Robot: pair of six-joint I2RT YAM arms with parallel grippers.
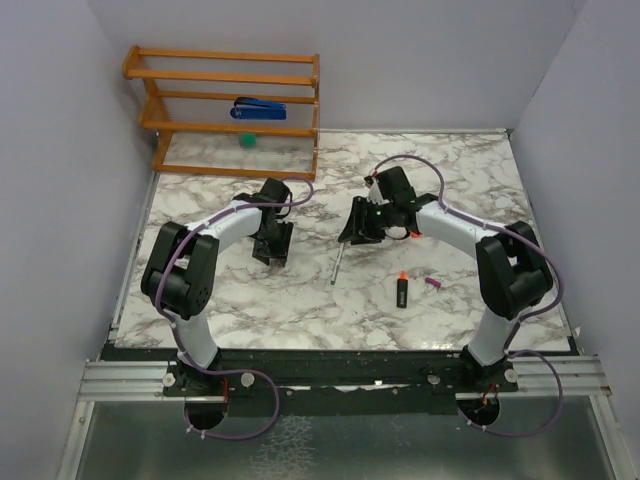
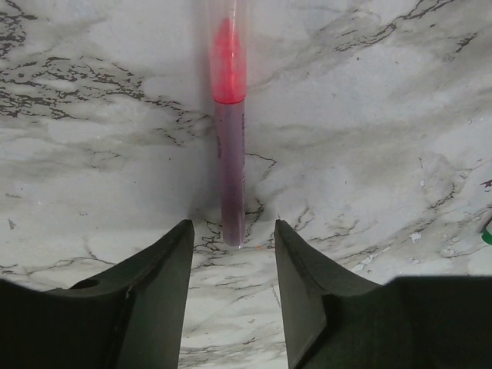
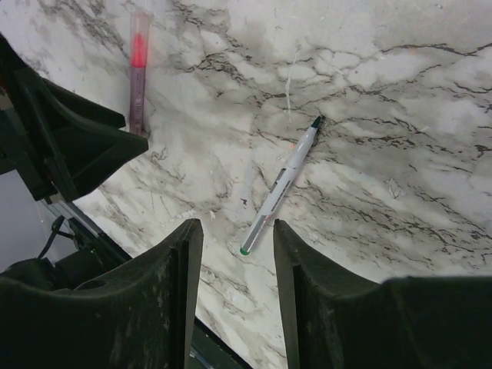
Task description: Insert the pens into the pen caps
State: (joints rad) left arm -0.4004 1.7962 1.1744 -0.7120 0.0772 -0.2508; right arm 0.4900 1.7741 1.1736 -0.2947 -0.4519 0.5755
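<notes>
On the marble table both grippers hang partly open and empty. Straight ahead of the left gripper lies the pink pen, seemingly capped at its far end. The silver-grey pen lies bare just ahead of the right gripper. I'd say it comes next and needs a clean grasp. The black marker and magenta cap lie behind that gripper.

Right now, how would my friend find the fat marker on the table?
Start at the marble table, on its right half near the right arm. There, between a slim silver pen and a tiny purple cap, lies the marker. It alone is short, thick and black with an orange tip.
</notes>
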